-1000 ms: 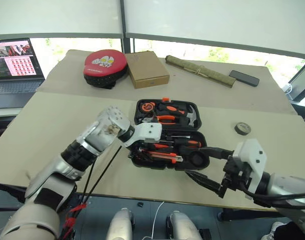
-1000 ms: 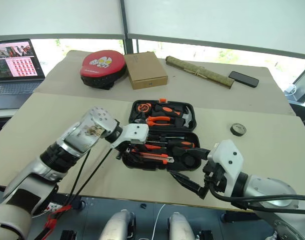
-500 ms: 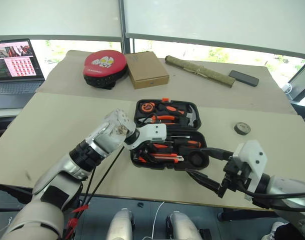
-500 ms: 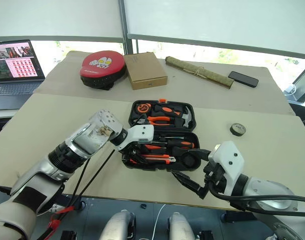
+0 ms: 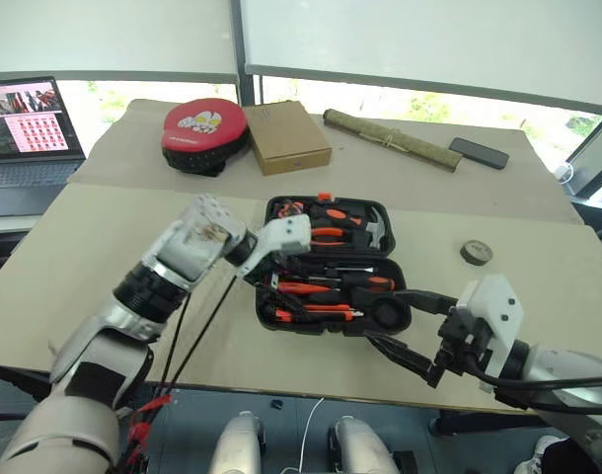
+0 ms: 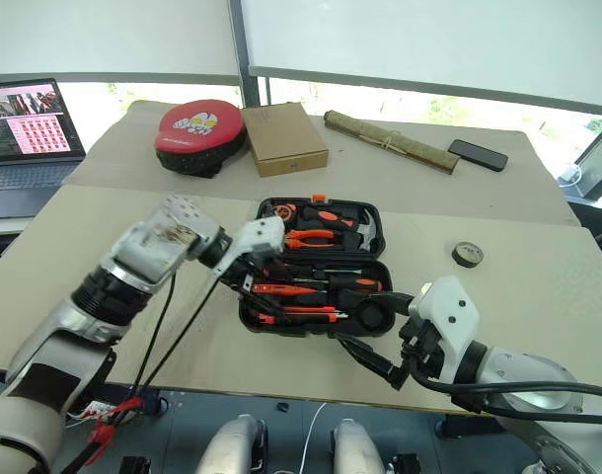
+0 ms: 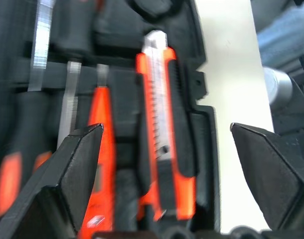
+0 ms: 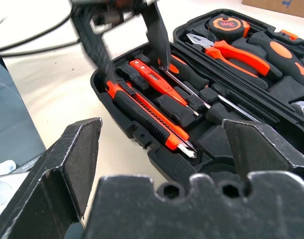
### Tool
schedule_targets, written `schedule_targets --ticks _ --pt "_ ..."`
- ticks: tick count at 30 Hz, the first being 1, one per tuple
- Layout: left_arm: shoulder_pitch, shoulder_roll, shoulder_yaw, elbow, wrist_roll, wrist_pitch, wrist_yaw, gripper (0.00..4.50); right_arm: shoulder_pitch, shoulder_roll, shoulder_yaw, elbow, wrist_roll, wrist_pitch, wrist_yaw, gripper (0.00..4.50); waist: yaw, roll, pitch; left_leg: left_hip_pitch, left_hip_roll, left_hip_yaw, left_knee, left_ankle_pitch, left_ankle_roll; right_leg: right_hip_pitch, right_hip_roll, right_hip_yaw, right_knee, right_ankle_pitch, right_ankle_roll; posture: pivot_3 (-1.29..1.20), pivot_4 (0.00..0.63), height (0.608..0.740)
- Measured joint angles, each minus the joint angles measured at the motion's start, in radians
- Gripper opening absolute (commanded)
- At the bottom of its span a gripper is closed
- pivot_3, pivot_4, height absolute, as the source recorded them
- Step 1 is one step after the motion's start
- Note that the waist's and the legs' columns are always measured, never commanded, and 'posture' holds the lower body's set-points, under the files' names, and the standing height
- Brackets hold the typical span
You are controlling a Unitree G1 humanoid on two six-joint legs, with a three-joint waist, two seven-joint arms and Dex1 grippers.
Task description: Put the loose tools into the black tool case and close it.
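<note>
Daylit windows with lowered blinds back a tan bench at the centre of the frame, where the left end effector hovers with its two black fingers spread and empty over the left end of the black tool case. That case lies open at mid-frame, its lid half toward the windows and its tray half toward the lower edge.

In the left wrist view the fingers frame the utility knife, seated in a moulded slot along the near rim of the tray. Screwdrivers with orange-and-black handles lie in the slots just behind the knife. The lid half carries pliers, a hammer and a tape measure marked "3m".

The right end effector hangs wide open and empty at lower right of the frame, just off the case's near right corner, its upper finger reaching over that corner.

Outward, a roll of black tape sits right of the case. Along the far edge lie a red-and-black round pad bearing printing too small to read, a brown cardboard box, a rolled green bundle and a dark phone. A laptop with a lit screen stands at upper left.
</note>
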Motion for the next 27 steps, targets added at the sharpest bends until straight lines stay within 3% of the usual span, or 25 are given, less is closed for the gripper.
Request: schedule_targets --ticks 8,17,27 --pt "0.058 0.026 -0.019 0.000 -0.018 -0.085 -0.054 0.17 -0.016 -0.021 -0.001 0.019 0.000 0.000 0.027 4.50 0.005 0.000 0.000 0.000 0.000 0.000 0.000 0.000 0.000 0.000 0.000 0.000 0.000 0.000 0.000 0.00 0.150 0.740" --pt "0.078 -0.011 -0.099 0.049 0.100 -0.299 -0.001 0.07 -0.019 -0.029 -0.002 0.019 0.001 0.000 0.032 4.50 0.006 0.000 0.000 0.001 0.000 0.000 0.000 0.000 0.000 0.001 0.000 0.000 0.000 0.000 0.000 0.00 0.150 0.740" --pt "0.095 -0.030 -0.108 0.056 0.154 -0.406 0.024 0.07 -0.016 -0.030 -0.012 0.019 0.001 0.000 0.022 4.50 0.002 0.001 -0.001 0.003 0.000 0.000 0.000 0.000 0.000 0.004 0.000 0.000 0.000 0.000 0.000 0.00 0.150 0.740"
